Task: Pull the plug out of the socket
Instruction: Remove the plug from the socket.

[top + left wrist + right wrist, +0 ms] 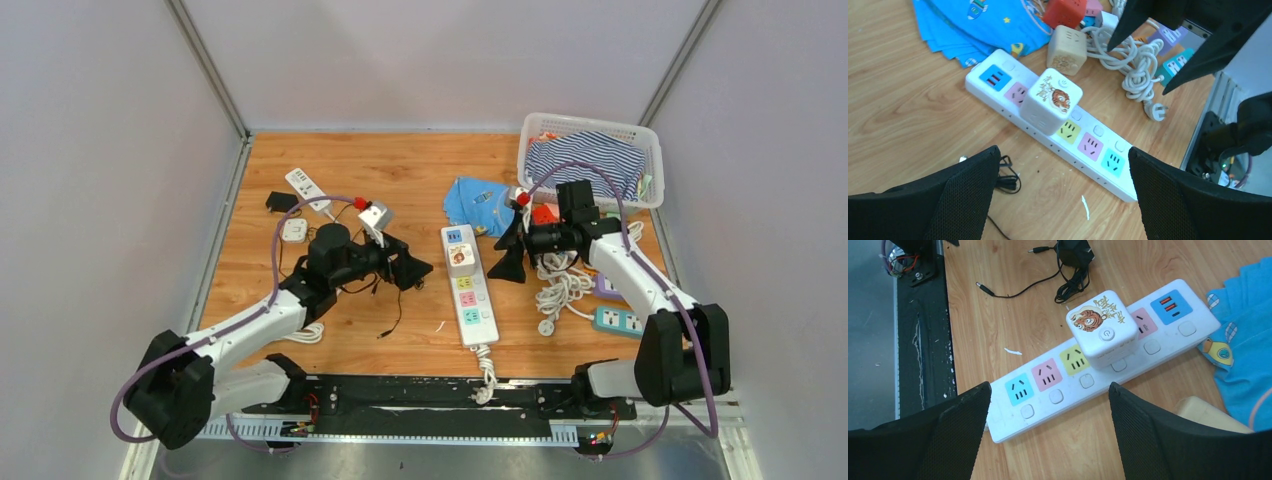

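A white power strip (470,290) with coloured sockets lies in the table's middle. A white cube plug with a tiger picture (460,257) sits plugged into it; it also shows in the left wrist view (1052,101) and the right wrist view (1102,329). My left gripper (415,271) is open and empty, just left of the strip. My right gripper (508,255) is open and empty, just right of the strip. In the wrist views the strip (1088,150) (1048,385) lies beyond the open fingers.
A blue cloth (478,203) lies behind the strip. A white basket (640,135) with striped cloth stands back right. White cable coils (560,285), a beige cube (1067,49) and other strips lie right. A black adapter with its cable (1071,255) and a small strip (306,188) lie left.
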Tool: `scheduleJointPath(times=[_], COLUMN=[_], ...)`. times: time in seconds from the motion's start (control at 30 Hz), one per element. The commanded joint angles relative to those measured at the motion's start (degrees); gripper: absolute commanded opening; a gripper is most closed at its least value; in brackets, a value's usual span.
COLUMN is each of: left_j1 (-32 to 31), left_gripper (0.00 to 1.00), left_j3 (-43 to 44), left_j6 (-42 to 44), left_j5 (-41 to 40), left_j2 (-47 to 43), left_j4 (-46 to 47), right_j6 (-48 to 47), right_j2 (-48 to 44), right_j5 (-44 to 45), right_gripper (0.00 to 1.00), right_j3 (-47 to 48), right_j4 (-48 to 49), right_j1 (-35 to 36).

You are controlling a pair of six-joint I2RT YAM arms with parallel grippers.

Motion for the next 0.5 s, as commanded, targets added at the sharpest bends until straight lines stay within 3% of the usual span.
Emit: scheduleJointPath(times=[0.0, 0.27, 0.47], left_j1=[-6.12, -14.7, -15.66], left_gripper=[1.0, 1.0, 1.0], left_j3=[3.23, 7.62, 11.99], left_j6=[12.55, 28.43, 33.9], left_j5=[-5.44, -11.31, -9.97], left_j2=[2.98, 11.61, 17.44], left_j4=[0.65, 0.63, 0.63], right_j6=[0.82, -1.83, -6.17], right_j2=[1.35, 2.63, 3.63], right_j5=[-3.03, -1.14, -0.67], right_gripper=[0.87, 0.87, 0.88], right_j3=[1.44, 3.26, 4.64], right_j4=[-2.66, -6.07, -10.05], right_j1=[-0.53, -3.11, -4.33])
